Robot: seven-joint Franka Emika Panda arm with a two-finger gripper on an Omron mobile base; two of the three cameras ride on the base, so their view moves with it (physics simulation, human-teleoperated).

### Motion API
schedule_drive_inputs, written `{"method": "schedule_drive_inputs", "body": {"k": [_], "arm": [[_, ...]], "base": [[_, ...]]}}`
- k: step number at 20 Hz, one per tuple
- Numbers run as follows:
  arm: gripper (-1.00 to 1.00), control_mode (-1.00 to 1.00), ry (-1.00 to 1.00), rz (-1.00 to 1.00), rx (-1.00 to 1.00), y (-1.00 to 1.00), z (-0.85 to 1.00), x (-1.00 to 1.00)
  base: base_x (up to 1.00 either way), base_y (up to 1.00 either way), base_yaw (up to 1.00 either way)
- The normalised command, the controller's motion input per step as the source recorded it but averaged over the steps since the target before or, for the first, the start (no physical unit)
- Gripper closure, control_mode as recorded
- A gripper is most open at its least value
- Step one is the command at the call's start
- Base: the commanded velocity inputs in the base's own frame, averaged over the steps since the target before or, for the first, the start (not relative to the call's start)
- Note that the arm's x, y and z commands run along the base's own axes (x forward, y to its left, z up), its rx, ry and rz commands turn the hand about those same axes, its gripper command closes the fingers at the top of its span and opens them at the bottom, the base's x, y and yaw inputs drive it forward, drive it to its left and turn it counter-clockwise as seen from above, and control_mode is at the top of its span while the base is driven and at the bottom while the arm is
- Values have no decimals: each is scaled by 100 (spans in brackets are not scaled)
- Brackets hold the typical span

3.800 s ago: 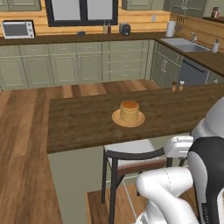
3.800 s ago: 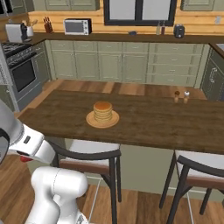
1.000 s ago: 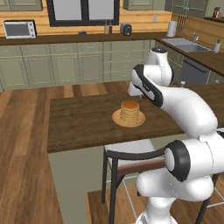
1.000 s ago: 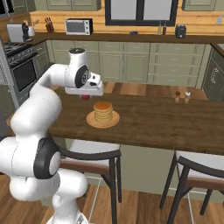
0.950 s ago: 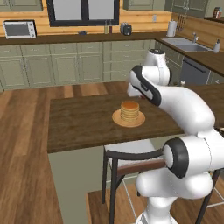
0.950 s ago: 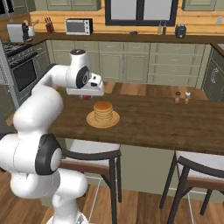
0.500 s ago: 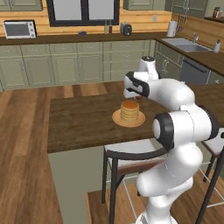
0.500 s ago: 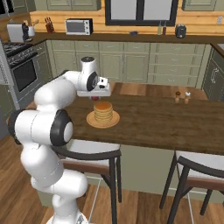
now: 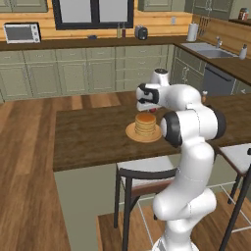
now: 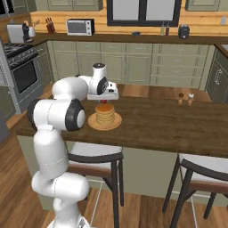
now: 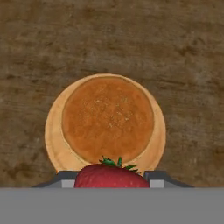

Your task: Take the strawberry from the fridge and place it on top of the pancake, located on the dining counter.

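Note:
The strawberry (image 11: 112,176) is red with green leaves and sits between my gripper's (image 11: 112,180) fingers, which are shut on it. The pancake (image 11: 108,117) is a golden stack on a tan plate (image 11: 53,144), directly below and slightly ahead of the strawberry. On the dark wood dining counter (image 9: 93,137) the pancake (image 9: 145,123) stands under my gripper (image 9: 146,111), which points down a short way above the stack. From the right the gripper (image 10: 103,102) hangs just over the pancake (image 10: 105,114), a speck of red strawberry (image 10: 103,102) at its tips. The fridge is out of view.
Two small shakers (image 10: 185,99) stand on the counter's far right part (image 10: 178,120). Bar stools (image 9: 142,171) (image 10: 205,171) stand along the near side of the counter. Green wall cabinets, a stove (image 10: 22,71) and a sink (image 9: 206,47) line the back.
The arm has swung out from near the base to over the counter. In the last second the gripper moved in from beyond the plate to just above the pancake.

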Motion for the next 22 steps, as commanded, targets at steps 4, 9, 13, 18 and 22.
{"method": "schedule_drive_inputs", "body": {"k": [4, 9, 13, 18, 22], "arm": [[100, -100, 0, 0, 0, 0, -24, 55], [100, -100, 12, 0, 0, 5, -33, -2], [100, -100, 20, 0, 0, 6, -34, -12], [100, -100, 7, 0, 0, 5, -21, 4], [100, -100, 0, 0, 0, 0, -3, 3]], "base": [[0, 0, 0], [0, 0, 0], [0, 0, 0], [0, 0, 0], [0, 0, 0]]}}
